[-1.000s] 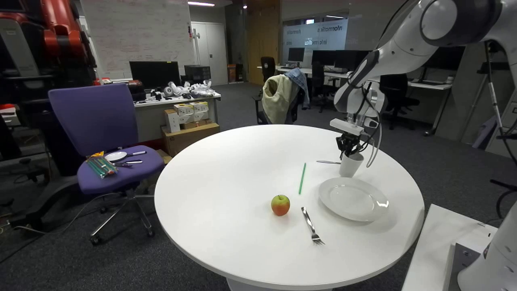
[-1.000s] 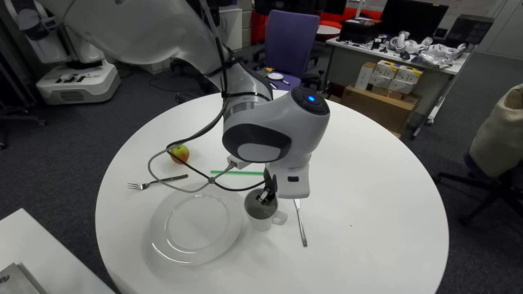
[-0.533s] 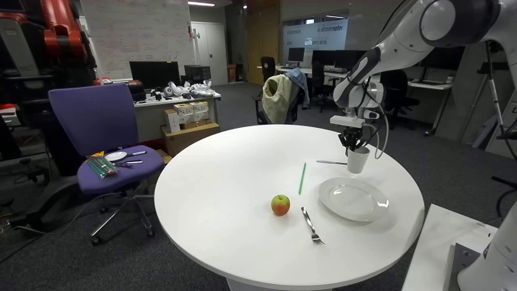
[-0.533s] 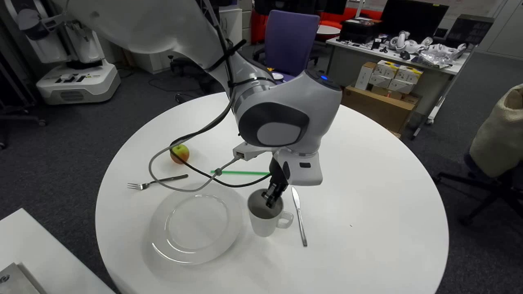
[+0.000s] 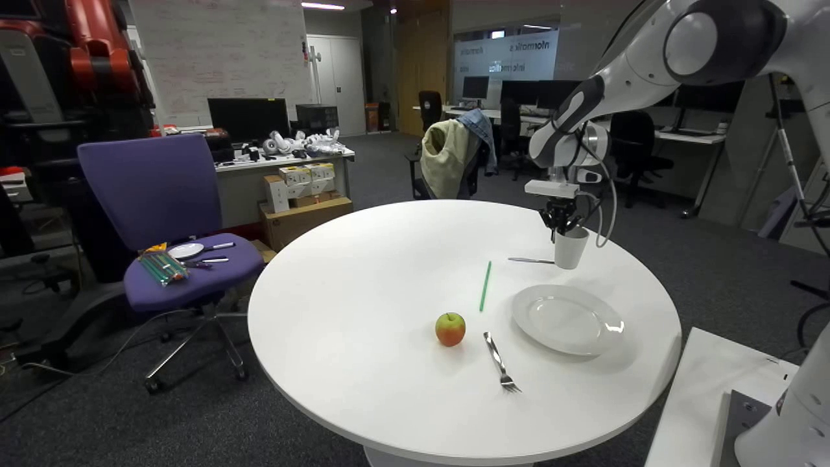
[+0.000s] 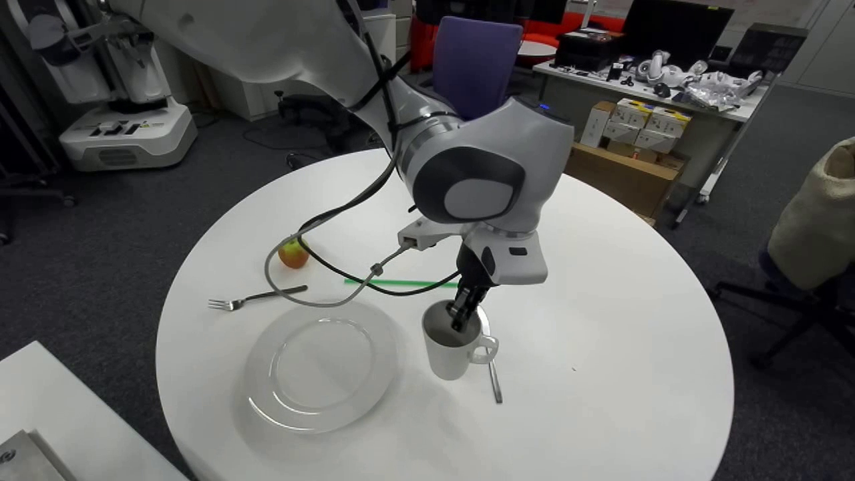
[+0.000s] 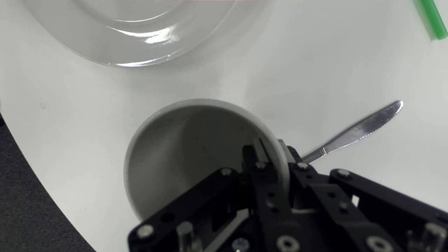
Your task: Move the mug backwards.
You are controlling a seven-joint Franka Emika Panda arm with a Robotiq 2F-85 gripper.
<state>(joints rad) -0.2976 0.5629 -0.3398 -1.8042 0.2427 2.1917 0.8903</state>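
1. At the rim of the mug [image 7: 201, 154], the end effector [image 7: 274, 148] pinches the wall, inside and out.
2. Seemingly off the tabletop [image 5: 376, 298], the mug hangs near knife [image 7: 358, 132] and plate [image 6: 320, 366]; carry it back level, clear of both, and settle its base before letting go.
3. Farther up, the arm [image 5: 639, 78] arches over, wrist roughly downward.

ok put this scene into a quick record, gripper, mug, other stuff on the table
gripper: shut on the mug, one jaw inside it, one outside
mug: white, appears held above the table
plate: white, flat on the table
knife: on the table, partly hidden by the mug in both exterior views
apple: red and green, on the table
fork: on the table, near the apple
green stick: on the table
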